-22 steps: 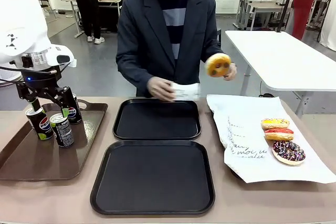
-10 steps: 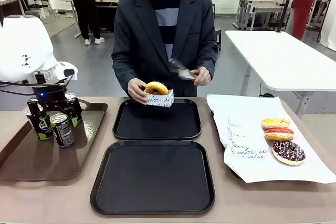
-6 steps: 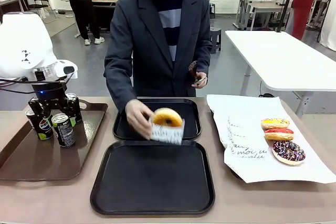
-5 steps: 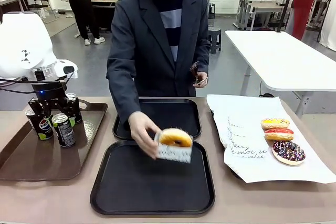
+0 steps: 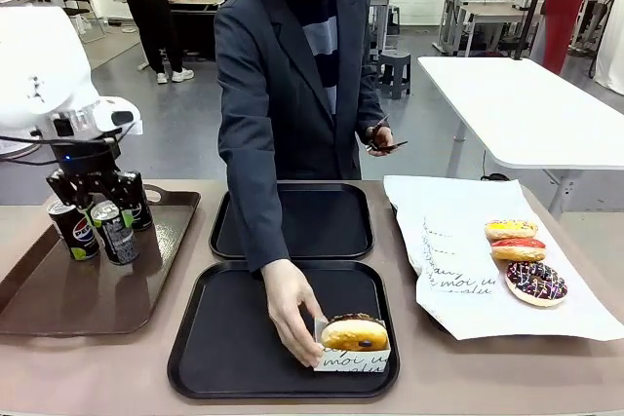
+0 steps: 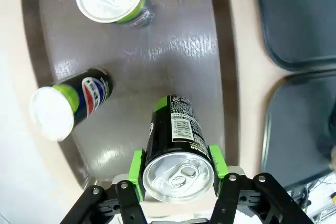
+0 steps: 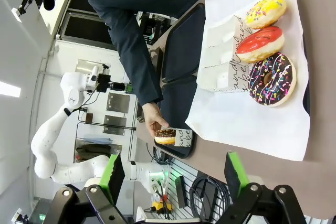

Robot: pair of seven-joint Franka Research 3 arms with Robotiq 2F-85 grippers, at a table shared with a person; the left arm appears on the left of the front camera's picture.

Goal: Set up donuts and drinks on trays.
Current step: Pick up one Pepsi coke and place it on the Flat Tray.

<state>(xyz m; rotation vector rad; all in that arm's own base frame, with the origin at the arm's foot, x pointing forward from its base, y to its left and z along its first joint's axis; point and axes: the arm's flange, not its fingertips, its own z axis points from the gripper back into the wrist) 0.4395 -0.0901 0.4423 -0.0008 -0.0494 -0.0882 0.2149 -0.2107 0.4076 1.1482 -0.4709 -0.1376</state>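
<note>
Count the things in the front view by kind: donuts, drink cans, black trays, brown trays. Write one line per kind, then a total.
Glazed ring donuts: 4
Slim black Pepsi cans: 3
Matte black square plastic trays: 2
Long brown plastic tray: 1
Total: 10

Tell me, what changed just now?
The person's hand carried a sleeved donut from the far side down to the near tray. The left gripper dropped around the middle can and closed on it. The three loose donuts and the far tray stayed put.
</note>
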